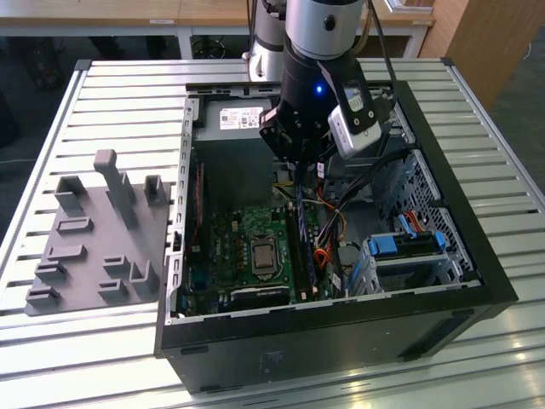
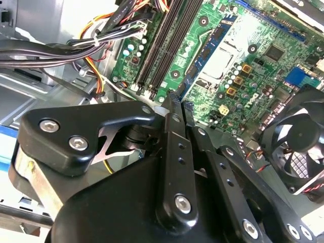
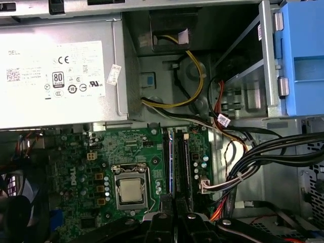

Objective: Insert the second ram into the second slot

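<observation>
On the counter (image 1: pixel 477 102), from the exterior view's left: grey tray (image 1: pixel 94 230), then open computer case (image 1: pixel 341 328). Hangs over the memory slots (image 3: pixel 185 162) with the end effector (image 2: pixel 177 101) clenched, fingers drawn close together. Cannot tell whether pinching the memory stick (image 3: pixel 171 162), seen edge-on along the slots just beyond the fingertips. Best to keep it square to its slot, press straight down, evenly at both ends, and stay off the cables (image 1: pixel 328 230) toward the exterior view's right.
</observation>
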You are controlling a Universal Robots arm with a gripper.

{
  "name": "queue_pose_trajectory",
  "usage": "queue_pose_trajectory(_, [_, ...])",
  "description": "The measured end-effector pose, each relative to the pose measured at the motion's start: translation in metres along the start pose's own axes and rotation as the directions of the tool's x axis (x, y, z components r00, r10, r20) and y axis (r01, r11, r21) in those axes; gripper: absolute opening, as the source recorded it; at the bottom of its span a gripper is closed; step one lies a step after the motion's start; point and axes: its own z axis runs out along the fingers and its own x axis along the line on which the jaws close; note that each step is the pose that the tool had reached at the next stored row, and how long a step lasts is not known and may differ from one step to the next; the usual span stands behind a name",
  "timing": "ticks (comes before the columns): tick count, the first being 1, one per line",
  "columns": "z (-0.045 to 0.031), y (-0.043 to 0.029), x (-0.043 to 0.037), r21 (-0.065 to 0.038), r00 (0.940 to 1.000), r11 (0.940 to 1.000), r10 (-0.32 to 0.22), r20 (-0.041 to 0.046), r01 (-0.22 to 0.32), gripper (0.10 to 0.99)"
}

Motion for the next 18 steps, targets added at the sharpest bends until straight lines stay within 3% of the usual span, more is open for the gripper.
queue_pose_trajectory(18, [0.0053, -0.0001, 0.0000, 0.000, 1.0000, 1.0000, 0.000, 0.0000, 0.000, 0.137])
